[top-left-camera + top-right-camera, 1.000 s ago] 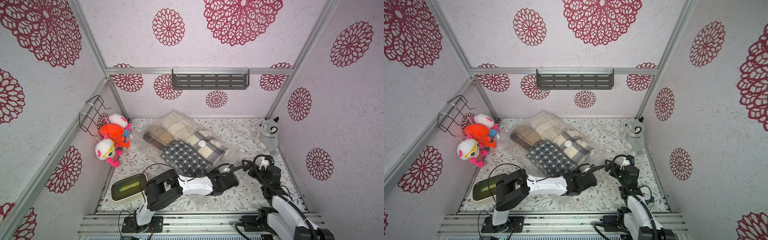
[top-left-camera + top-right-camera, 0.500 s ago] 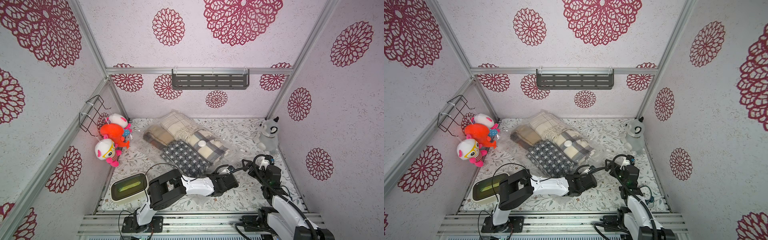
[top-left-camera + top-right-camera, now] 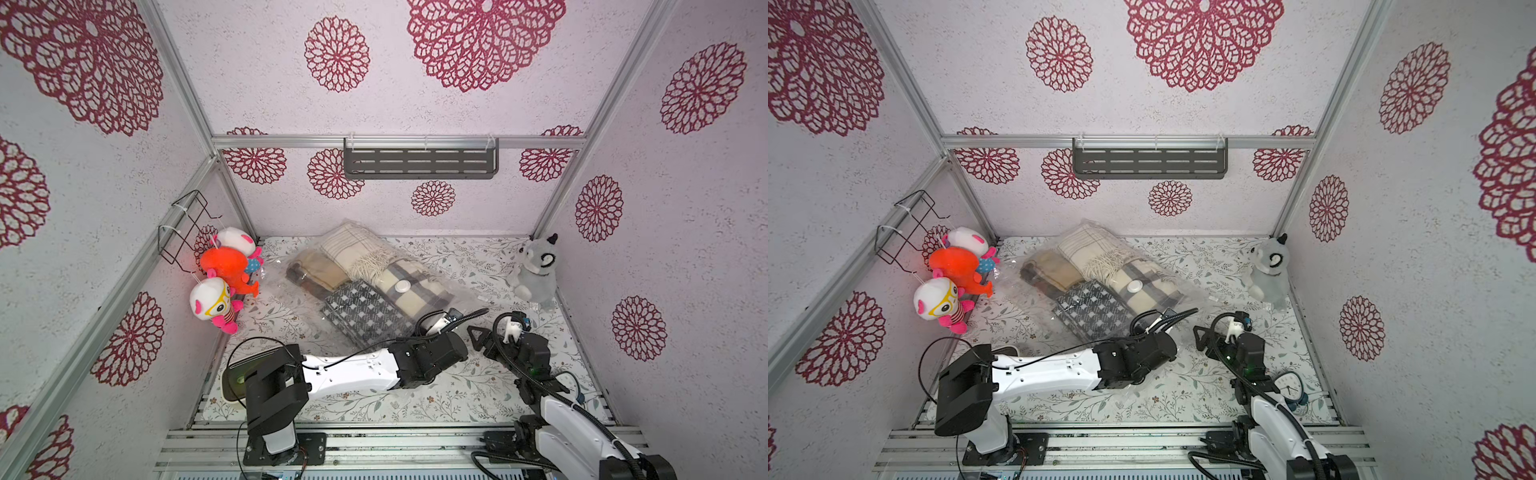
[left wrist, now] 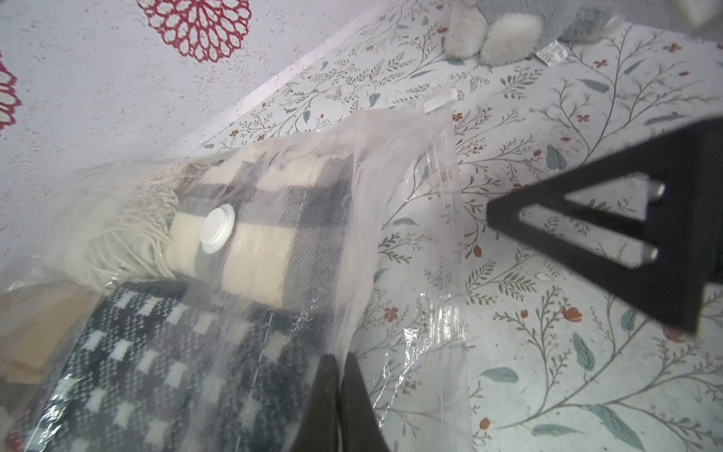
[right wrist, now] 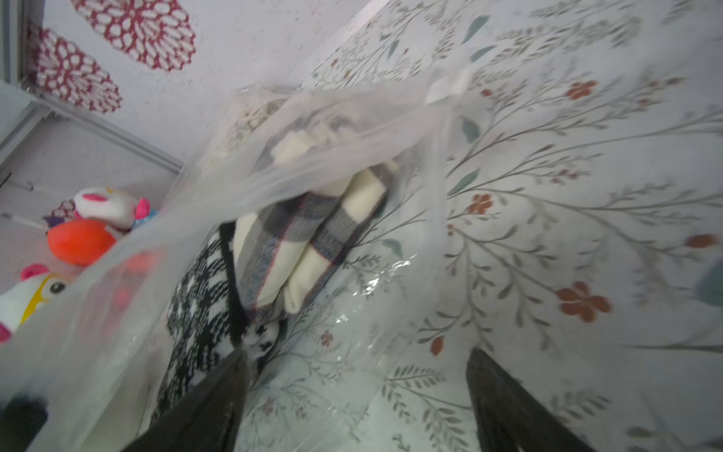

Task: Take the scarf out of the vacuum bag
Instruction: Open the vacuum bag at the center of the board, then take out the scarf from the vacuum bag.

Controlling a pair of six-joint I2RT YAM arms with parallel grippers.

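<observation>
Plastic vacuum bag [image 4: 391,164] in left pincer [image 4: 339,358]

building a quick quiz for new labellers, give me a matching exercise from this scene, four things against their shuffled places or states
1 left tool
2 right tool
3 valve cap
4 grey plush toy

a open, facing the vacuum bag
b far right corner
c shut on the bag's film
d on the bag, over the plaid scarf

Pairs: 1-c, 2-a, 3-d, 4-b
</observation>
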